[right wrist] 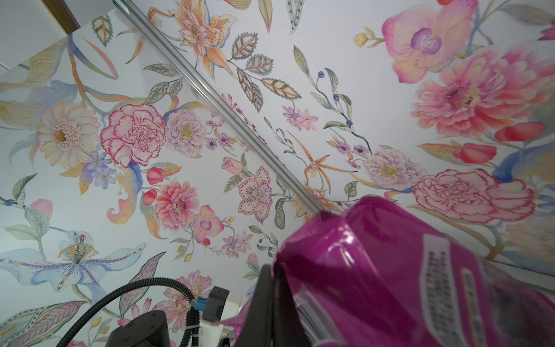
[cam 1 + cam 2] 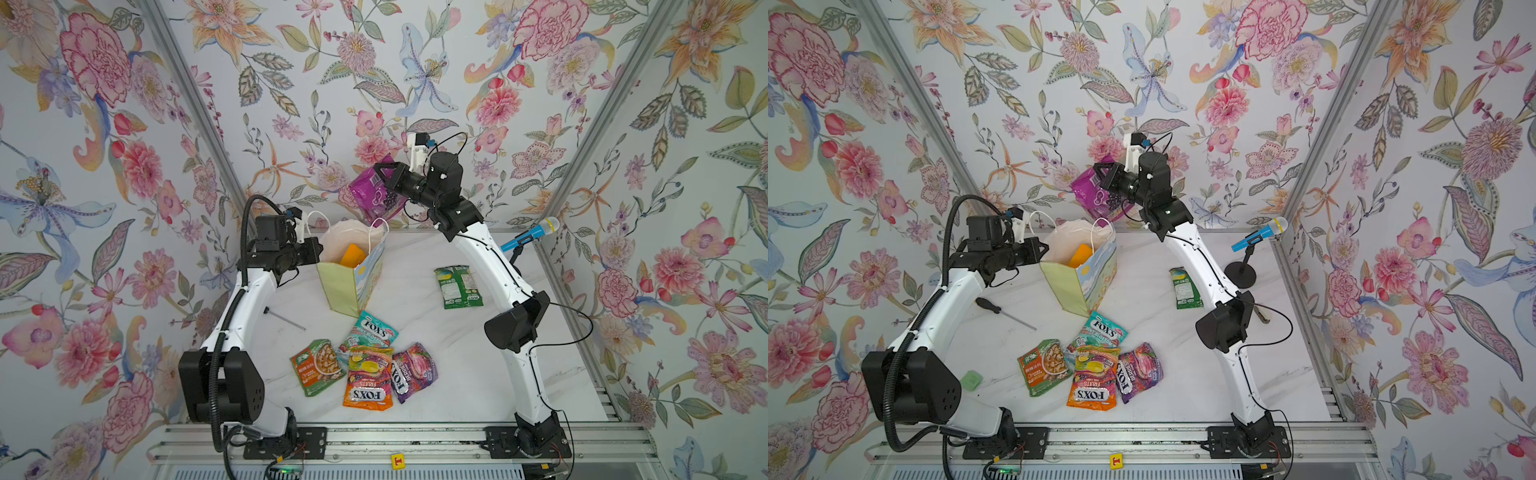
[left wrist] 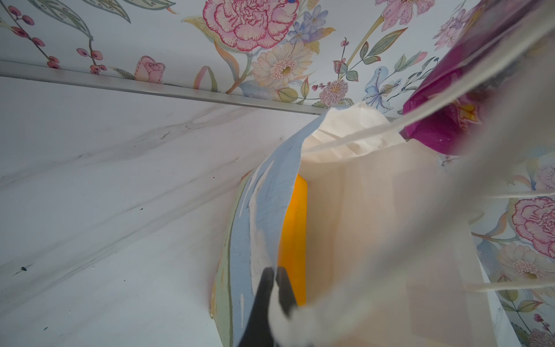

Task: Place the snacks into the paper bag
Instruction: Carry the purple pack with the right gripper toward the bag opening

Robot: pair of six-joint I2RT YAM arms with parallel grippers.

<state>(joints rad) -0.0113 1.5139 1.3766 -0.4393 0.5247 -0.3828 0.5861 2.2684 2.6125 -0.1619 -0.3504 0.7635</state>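
Note:
The paper bag [image 2: 353,282] stands upright at the back of the table, mouth open, with a yellow packet [image 2: 352,254] inside. My left gripper [image 2: 320,251] is shut on the bag's left rim; the left wrist view shows its fingertips [image 3: 267,279] pinching the bag wall [image 3: 264,210]. My right gripper [image 2: 376,168] is shut on a purple packet [image 2: 374,195], which hangs above and behind the bag's mouth. On the table in front lie a teal packet [image 2: 370,330], an orange packet [image 2: 368,378], a purple FOX'S packet [image 2: 415,370] and a nut pouch [image 2: 318,365]. A green packet [image 2: 459,286] lies to the right.
A blue microphone [image 2: 530,235] on a small stand sits at the back right. A screwdriver [image 2: 1005,311] lies left of the bag, under the left arm. A small green item [image 2: 971,380] rests near the left arm's base. Floral walls enclose three sides.

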